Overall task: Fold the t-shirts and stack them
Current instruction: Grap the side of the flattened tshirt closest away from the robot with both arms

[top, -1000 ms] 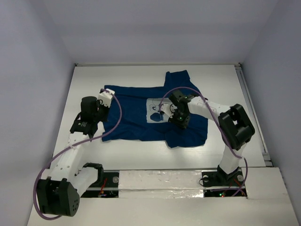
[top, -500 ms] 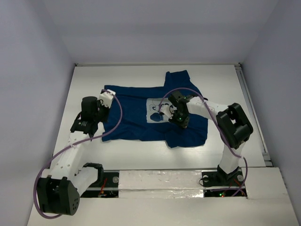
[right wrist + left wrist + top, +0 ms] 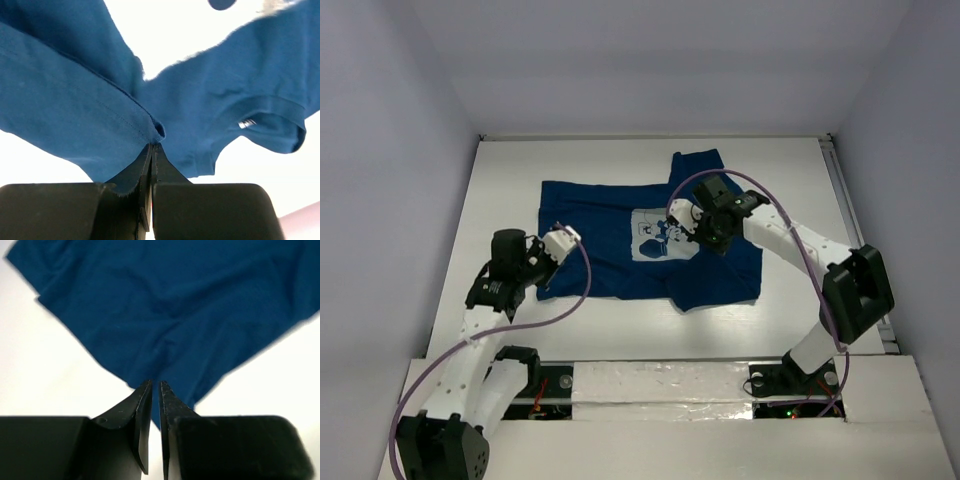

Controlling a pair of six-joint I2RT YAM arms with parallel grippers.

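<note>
Navy blue cotton, that's the t-shirt point(image 3: 605, 225), spread across the middle of the white table point(image 3: 500, 190), chest up. Its whitish square cartoon print point(image 3: 655, 237) shows just left of the right arm's wrist. One short sleeve point(image 3: 697, 165) points toward the far wall, and the near hem runs roughly parallel to the table's front edge.

Over to the right gripper point(image 3: 151, 146): its fingers are pressed tight together, pinching a stitched fold of the blue cloth right at the tips. The fabric hangs off it in a drape, and the ribbed neck opening with a small white tag point(image 3: 246, 123) sits off to one side.

Now the left gripper point(image 3: 154, 385), down at the shirt's left side. Its fingers are all but closed, with just a thin slit between them and a pointed bit of the cloth's edge showing through it from below. Creases in the fabric run toward the tips.

A purple cable point(image 3: 560, 312) loops from the left arm, another arcs over the right arm point(image 3: 790, 225).
</note>
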